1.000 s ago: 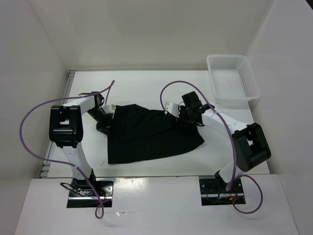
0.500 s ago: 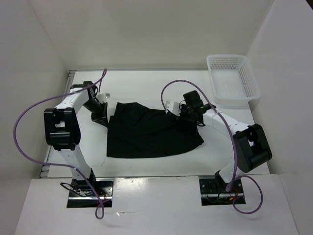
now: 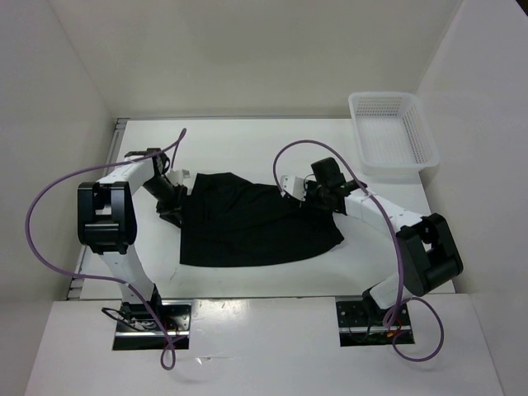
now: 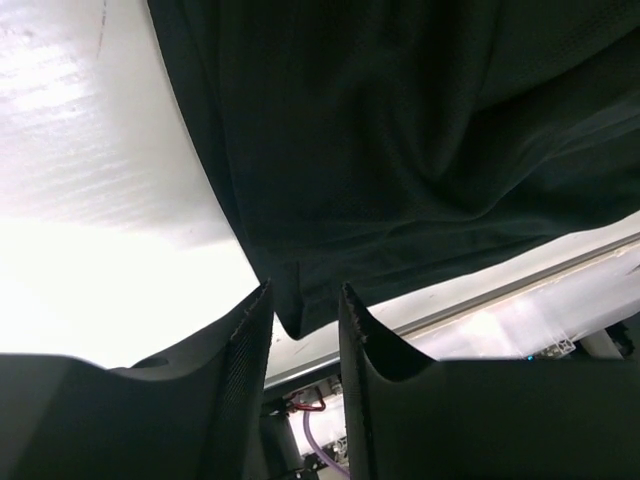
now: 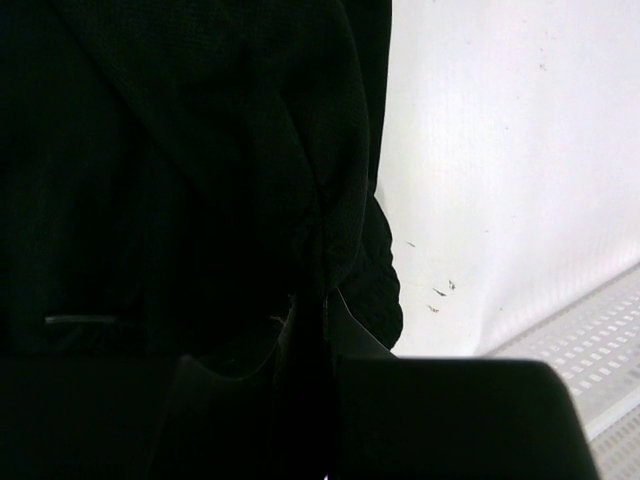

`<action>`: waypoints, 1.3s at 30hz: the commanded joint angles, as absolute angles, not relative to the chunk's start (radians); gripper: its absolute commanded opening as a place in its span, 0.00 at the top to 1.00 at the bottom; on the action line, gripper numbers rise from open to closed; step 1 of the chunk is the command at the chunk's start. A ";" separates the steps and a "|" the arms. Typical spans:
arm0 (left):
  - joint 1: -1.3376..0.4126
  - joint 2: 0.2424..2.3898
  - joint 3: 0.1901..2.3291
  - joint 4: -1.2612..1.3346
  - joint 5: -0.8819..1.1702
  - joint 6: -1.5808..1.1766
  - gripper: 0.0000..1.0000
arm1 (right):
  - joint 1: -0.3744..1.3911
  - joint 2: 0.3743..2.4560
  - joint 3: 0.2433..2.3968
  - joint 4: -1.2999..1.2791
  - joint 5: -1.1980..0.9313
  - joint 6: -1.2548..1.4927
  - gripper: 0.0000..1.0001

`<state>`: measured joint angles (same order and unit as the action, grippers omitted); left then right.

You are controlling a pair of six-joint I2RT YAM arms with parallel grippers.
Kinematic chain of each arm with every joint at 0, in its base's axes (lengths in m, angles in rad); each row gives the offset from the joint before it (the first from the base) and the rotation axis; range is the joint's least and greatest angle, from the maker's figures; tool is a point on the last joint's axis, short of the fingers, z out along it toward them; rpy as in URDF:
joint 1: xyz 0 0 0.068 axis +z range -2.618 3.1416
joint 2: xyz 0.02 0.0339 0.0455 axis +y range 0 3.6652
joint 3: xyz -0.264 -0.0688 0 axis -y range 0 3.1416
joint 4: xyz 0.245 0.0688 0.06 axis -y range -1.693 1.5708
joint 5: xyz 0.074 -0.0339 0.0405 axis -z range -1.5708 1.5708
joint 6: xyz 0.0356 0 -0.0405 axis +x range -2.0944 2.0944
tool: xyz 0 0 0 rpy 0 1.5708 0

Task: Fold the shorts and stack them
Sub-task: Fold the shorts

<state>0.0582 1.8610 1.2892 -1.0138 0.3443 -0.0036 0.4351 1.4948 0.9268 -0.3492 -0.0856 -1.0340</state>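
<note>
The black shorts (image 3: 252, 223) lie spread on the white table (image 3: 247, 148), with a bunched ridge along the far edge. My left gripper (image 3: 174, 204) is at their left edge. In the left wrist view the left gripper (image 4: 306, 290) is open, and a corner of the shorts (image 4: 400, 150) reaches between the fingertips (image 4: 255, 320), which do not pinch it. My right gripper (image 3: 307, 195) is at the shorts' far right corner. In the right wrist view the right gripper (image 5: 312, 300) is shut on a fold of the shorts (image 5: 200, 150).
A white mesh basket (image 3: 394, 136) stands at the far right corner of the table. White walls close in the table on the left, back and right. Purple cables loop over both arms.
My left gripper rose a little at the shorts' left edge. The shorts' left side settled flatter. The right gripper has hardly moved.
</note>
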 commanded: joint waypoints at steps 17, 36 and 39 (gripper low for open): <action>0.058 1.960 1.319 -0.953 0.350 0.000 0.57 | 0.451 1.486 0.910 -0.319 -0.081 -1.052 1.00; 0.058 1.948 1.361 -0.980 0.394 0.000 0.79 | 0.460 1.505 0.919 -0.319 -0.072 -1.062 1.00; 0.058 1.939 1.361 -0.980 0.394 0.000 0.93 | 0.460 1.505 0.919 -0.319 -0.072 -1.062 1.00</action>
<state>0.0582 1.9617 1.3487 -0.9615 0.3664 -0.0059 0.4496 1.4982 0.9215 -0.3473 -0.0746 -1.0496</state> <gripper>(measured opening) 0.106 0.127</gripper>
